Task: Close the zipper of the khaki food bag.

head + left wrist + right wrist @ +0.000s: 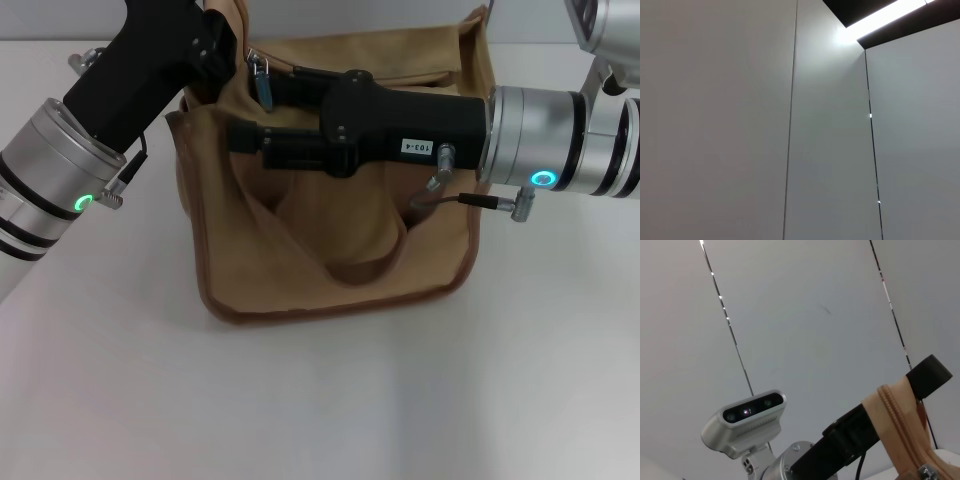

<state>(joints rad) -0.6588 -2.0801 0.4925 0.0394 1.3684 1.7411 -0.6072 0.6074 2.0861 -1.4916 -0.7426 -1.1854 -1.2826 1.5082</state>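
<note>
Head view: khaki food bag (340, 262) sat on white table (320, 400). Right end effector (252, 112) lay across its top, fingers parted, beside zipper (262, 80) pull. Left end effector (222, 40) gripped the bag's corner; finger gap unclear. Right wrist view: left fingers (930, 375) pinched the zipper tape.

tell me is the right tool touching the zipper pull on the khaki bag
Cannot tell. In the head view the right tool reaches across the khaki food bag and ends at the silver zipper pull, but no view shows plain contact or a gap.
</note>
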